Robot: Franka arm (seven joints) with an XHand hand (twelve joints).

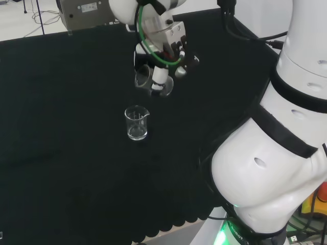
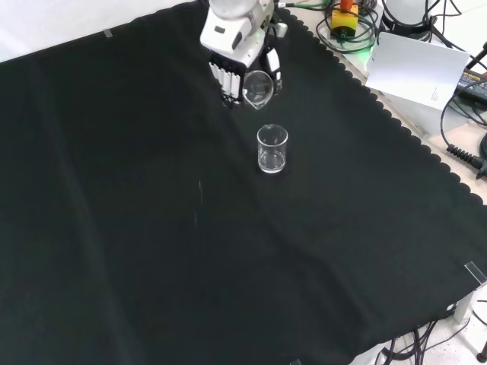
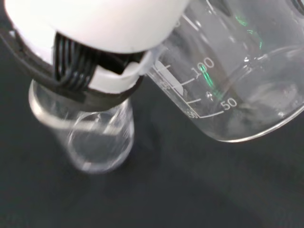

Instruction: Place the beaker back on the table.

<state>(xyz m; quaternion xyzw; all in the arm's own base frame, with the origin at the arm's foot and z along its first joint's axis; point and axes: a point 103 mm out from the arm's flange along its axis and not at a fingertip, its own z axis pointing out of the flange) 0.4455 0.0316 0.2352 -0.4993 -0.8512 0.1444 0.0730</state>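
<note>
My hand (image 1: 166, 48) hangs above the black cloth with its fingers curled round a clear glass beaker (image 1: 144, 78), tilted with its mouth sideways. In the front view the held beaker (image 2: 258, 88) sits just under the hand (image 2: 237, 47). A second clear beaker (image 1: 136, 123) stands upright on the cloth below and in front of the held one; in the front view this standing beaker (image 2: 272, 149) is nearer the camera. The wrist view shows the held beaker (image 3: 237, 80) close, with printed marks, the standing beaker (image 3: 97, 137) beneath, and a finger (image 3: 90, 52) of the hand.
The black cloth (image 2: 152, 243) spreads wide around both beakers. A grey box (image 1: 84, 14) stands beyond the cloth's far edge in the head view. Cables and a white sheet (image 2: 415, 67) lie off the cloth at the front view's upper right.
</note>
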